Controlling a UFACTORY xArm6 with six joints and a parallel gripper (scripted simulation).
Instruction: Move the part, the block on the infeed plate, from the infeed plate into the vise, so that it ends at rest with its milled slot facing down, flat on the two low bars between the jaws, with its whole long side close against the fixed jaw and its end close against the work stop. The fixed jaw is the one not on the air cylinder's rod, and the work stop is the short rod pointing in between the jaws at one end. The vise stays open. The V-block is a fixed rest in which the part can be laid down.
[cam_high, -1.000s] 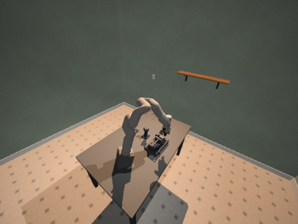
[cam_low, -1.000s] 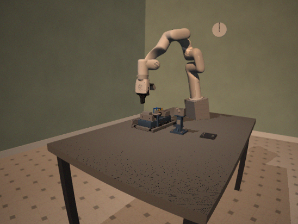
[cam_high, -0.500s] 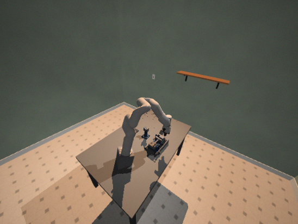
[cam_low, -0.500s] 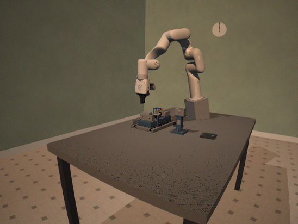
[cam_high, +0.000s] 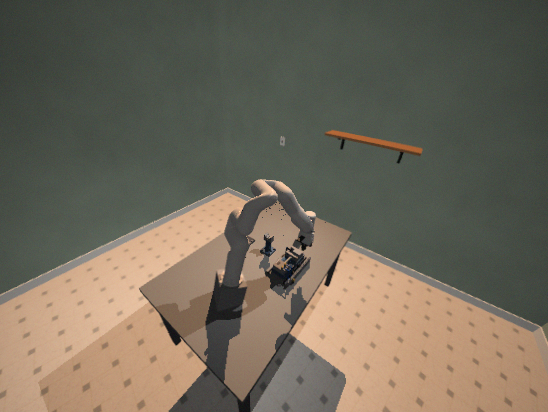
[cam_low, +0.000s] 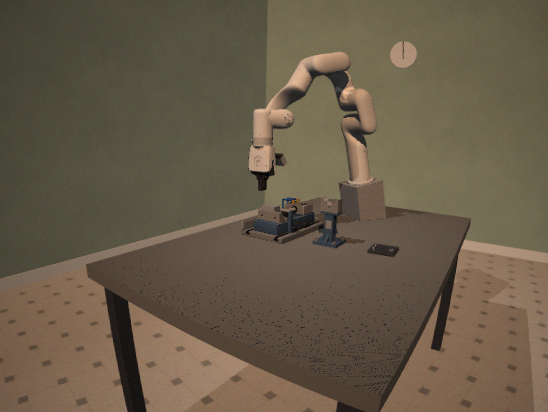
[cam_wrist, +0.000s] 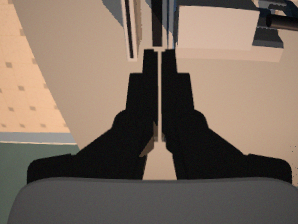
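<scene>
My gripper (cam_low: 261, 186) hangs above the vise's (cam_low: 282, 222) outer end, clear of it, with its fingers shut on nothing. In the wrist view the black fingers touch each other, and the vise's grey bars and tan blocks (cam_wrist: 213, 30) lie beyond the tips. The dark infeed plate (cam_low: 383, 249) lies flat on the table with no block on it. Tan blocks sit in the vise, but I cannot tell the part from the jaws. In the top view the gripper (cam_high: 302, 244) is just behind the vise (cam_high: 289, 265).
The blue V-block (cam_low: 329, 230) stands between the vise and the infeed plate; it also shows in the top view (cam_high: 268, 245). The arm's base pedestal (cam_low: 362, 199) stands at the table's back. The table edge runs close behind the vise.
</scene>
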